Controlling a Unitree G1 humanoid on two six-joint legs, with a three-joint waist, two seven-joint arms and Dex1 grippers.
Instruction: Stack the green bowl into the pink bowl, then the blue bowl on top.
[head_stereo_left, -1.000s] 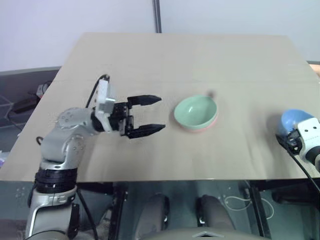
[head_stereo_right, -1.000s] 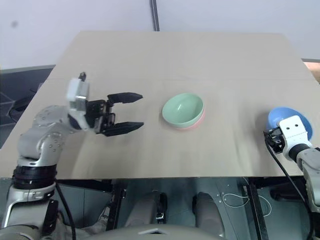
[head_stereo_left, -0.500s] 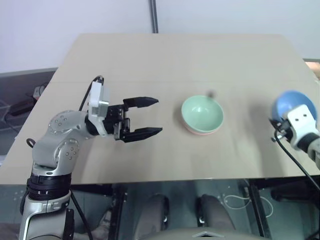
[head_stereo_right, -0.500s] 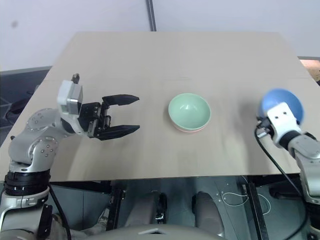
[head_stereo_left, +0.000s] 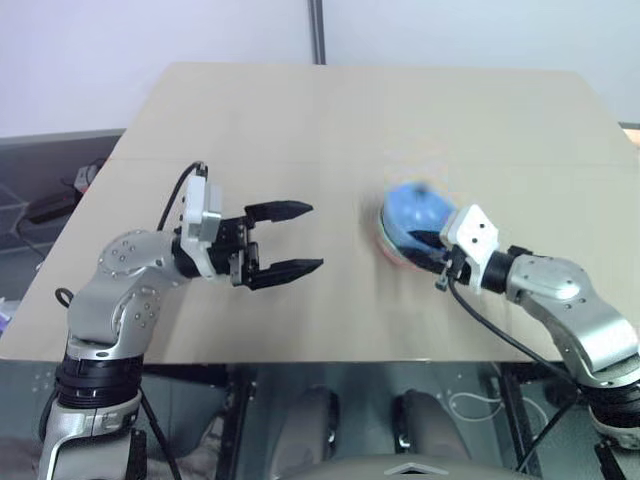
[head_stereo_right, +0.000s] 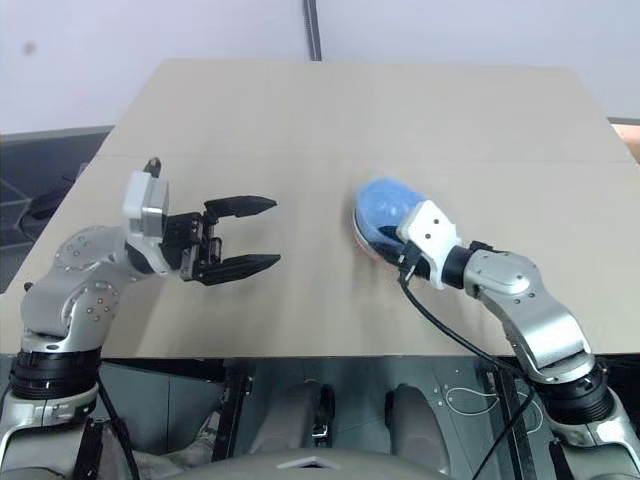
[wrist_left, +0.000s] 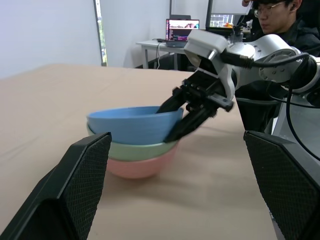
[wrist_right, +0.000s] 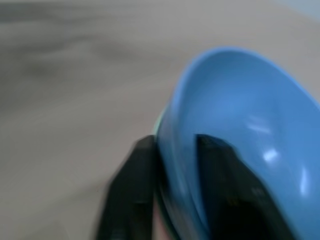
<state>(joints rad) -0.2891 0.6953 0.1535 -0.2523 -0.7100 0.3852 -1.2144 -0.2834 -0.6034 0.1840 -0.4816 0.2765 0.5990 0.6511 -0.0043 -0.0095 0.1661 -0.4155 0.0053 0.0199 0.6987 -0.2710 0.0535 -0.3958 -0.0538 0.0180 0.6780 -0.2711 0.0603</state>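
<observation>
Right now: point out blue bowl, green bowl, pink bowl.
blue bowl (wrist_left: 132, 125), left wrist view, outer wall.
green bowl (wrist_left: 140, 149), left wrist view, band below the blue.
pink bowl (wrist_left: 137, 167), left wrist view, lower side.

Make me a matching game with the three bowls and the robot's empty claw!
Things:
1. blue bowl
2. green bowl
3. pink bowl
4. left gripper

Places or states:
A. bottom of the stack, on the table
B. open, apart from the bowls
C. middle of the stack
D. on top, rim between the right gripper fingers

Pairs: 1-D, 2-C, 3-A, 4-B
</observation>
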